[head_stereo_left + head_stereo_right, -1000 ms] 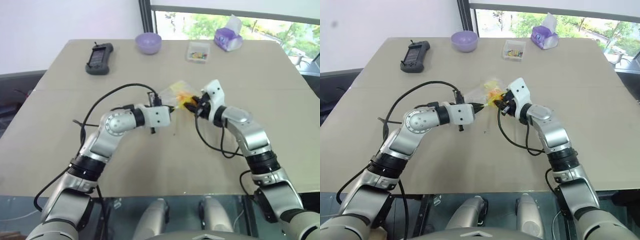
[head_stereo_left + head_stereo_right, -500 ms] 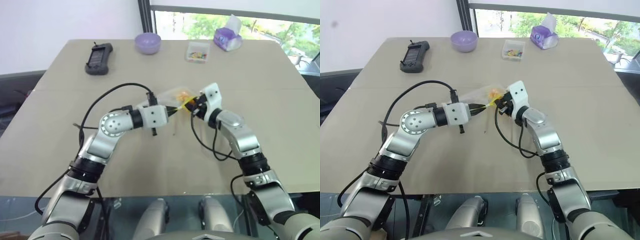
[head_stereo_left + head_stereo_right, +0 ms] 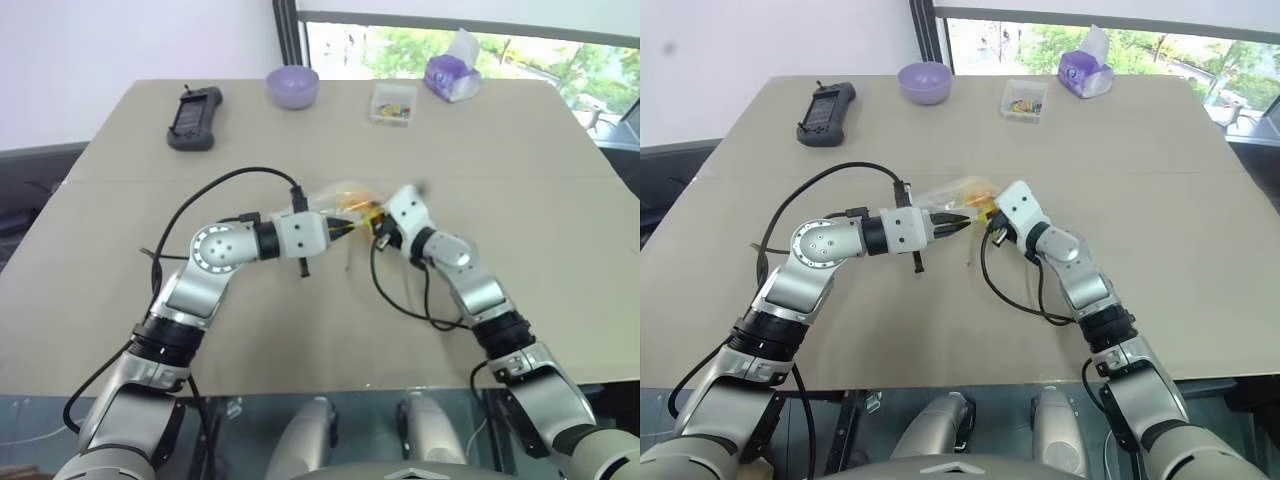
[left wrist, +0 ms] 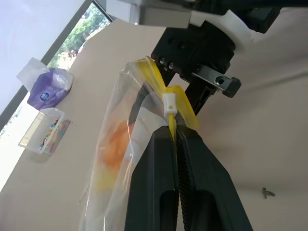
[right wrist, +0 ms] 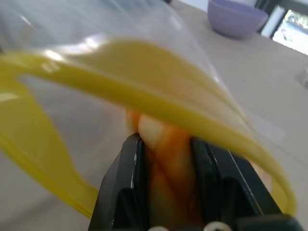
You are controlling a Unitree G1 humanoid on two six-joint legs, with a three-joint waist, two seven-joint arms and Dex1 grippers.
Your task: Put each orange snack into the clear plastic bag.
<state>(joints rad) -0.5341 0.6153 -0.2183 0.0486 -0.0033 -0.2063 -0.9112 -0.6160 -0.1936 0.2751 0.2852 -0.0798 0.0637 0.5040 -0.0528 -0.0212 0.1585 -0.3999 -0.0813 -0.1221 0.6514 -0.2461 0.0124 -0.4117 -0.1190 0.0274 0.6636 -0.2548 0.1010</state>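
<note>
At the middle of the table [image 3: 560,200], held off its surface, the left gripper [image 4: 172,126] has its fingers pressed together on the yellow seal strip of the clear plastic bag [image 3: 345,192], keeping the mouth facing right, toward the other arm. The right gripper [image 5: 166,149] is clamped on the orange snack [image 5: 166,144], fingers part-way apart with the bun wedged between them, and is pushing it through the yellow-rimmed opening. So the snack is held between the right fingers, just inside the mouth, with the bag's body beyond it to the left and far side. The bag's long axis runs roughly left-right and slightly away from the robot, mouth to the right, closed end far-left. The snack appears to sit edge-on between the fingers, though the close wrist view leaves that uncertain. The right arm is the one placed to release it deeper.
</note>
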